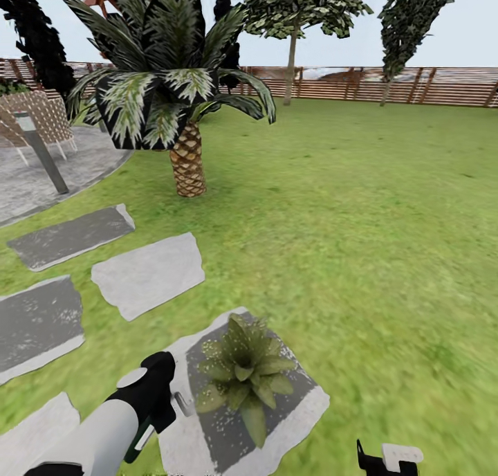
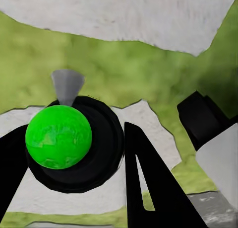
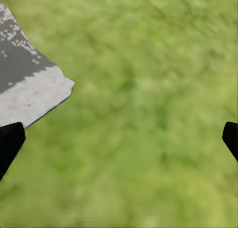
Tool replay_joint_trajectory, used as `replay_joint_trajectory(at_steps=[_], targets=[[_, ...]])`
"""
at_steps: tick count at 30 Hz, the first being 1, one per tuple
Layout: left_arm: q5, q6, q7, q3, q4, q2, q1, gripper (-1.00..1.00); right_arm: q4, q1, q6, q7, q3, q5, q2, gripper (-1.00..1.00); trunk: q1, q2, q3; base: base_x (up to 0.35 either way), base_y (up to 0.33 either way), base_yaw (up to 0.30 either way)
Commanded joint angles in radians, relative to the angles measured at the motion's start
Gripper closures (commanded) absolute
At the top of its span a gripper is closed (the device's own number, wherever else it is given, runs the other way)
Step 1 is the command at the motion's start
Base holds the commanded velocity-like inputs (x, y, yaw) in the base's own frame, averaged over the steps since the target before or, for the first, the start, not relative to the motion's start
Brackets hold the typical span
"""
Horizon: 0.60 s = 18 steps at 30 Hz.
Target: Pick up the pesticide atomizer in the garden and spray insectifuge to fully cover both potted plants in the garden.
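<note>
My left gripper (image 2: pixel 69 156) is shut on the pesticide atomizer (image 2: pixel 58 136), whose dark round body shows bright green, with a grey nozzle cone at its far side. In the head view that gripper (image 1: pixel 158 403) hangs low at the left, just beside one potted plant (image 1: pixel 243 376). The plant is a rosette of broad pointed leaves standing on a grey stepping stone (image 1: pixel 304 410). Fine white specks of insectifuge (image 1: pixel 211 393) dot its leaves and the stone around it. My right gripper (image 1: pixel 382 457) is open at the bottom right, over bare lawn.
A large striped-leaf palm (image 1: pixel 173 95) stands ahead on the left. Several flat stepping stones (image 1: pixel 149 274) lie to the left of the plant. A paved patio with a wicker chair (image 1: pixel 41 120) is at the far left. The slat fence (image 1: pixel 387 83) closes the lawn behind.
</note>
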Motion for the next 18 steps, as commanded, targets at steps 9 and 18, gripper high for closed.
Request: replay_joint_trajectory(at_steps=[9, 18], targets=[[-0.004, 0.003, -0.007, -0.003, -0.001, -0.005, 0.027, 1.00, 0.001, 0.000, -0.003, -0.004, -0.007, 0.011, 0.000, -1.00, 0.000, 0.000, -0.001, 0.000, 0.000, 0.073], [-0.004, 0.003, -0.007, -0.001, 0.000, 0.001, 0.035, 1.00, 0.001, 0.000, -0.004, -0.004, -0.007, 0.010, 0.000, -1.00, 0.000, 0.000, -0.001, 0.116, -0.094, 0.000]])
